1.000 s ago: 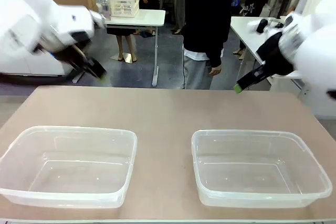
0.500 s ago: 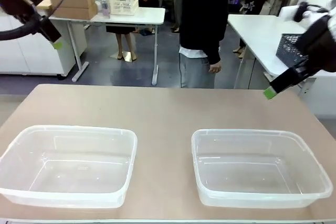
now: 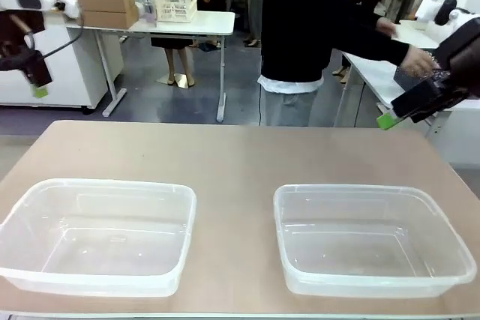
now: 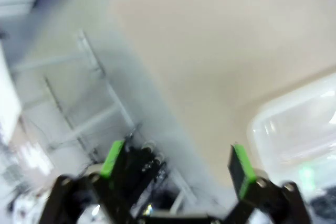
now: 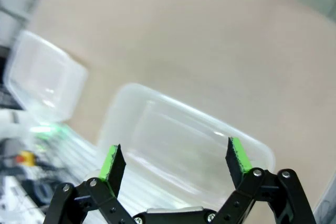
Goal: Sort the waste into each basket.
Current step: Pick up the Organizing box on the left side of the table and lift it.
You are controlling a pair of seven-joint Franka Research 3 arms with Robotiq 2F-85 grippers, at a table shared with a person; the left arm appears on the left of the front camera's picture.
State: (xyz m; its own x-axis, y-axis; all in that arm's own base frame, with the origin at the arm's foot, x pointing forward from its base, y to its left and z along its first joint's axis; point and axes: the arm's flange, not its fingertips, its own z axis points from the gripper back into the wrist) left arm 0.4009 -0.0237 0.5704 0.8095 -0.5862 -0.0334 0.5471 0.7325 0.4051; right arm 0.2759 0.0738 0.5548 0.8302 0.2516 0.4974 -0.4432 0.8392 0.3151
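Note:
No waste is in view. A dark lattice basket [image 3: 406, 78] stands on a white side table at the far right, and a person in black reaches a hand [image 3: 420, 58] to it. My right gripper [image 3: 386, 119] hovers open just in front of that basket, high over the table's right part. In its wrist view the right gripper [image 5: 173, 158] is open and empty, high above a clear tub. My left gripper [image 3: 37, 89] hangs high at the far left, beyond the table. The left gripper [image 4: 177, 163] also stands open and empty in its blurred wrist view.
Two large shallow clear tubs sit empty near the table's front edge, one on the left [image 3: 97, 189] and one on the right [image 3: 360, 192]. The right wrist view shows both tubs [image 5: 184, 129] [image 5: 42, 77]. The person stands at the far side, with other tables behind.
Both arms have swung outward and up, the left to the far left, the right to the far right. The person has stretched an arm out to the dark basket on the side table.

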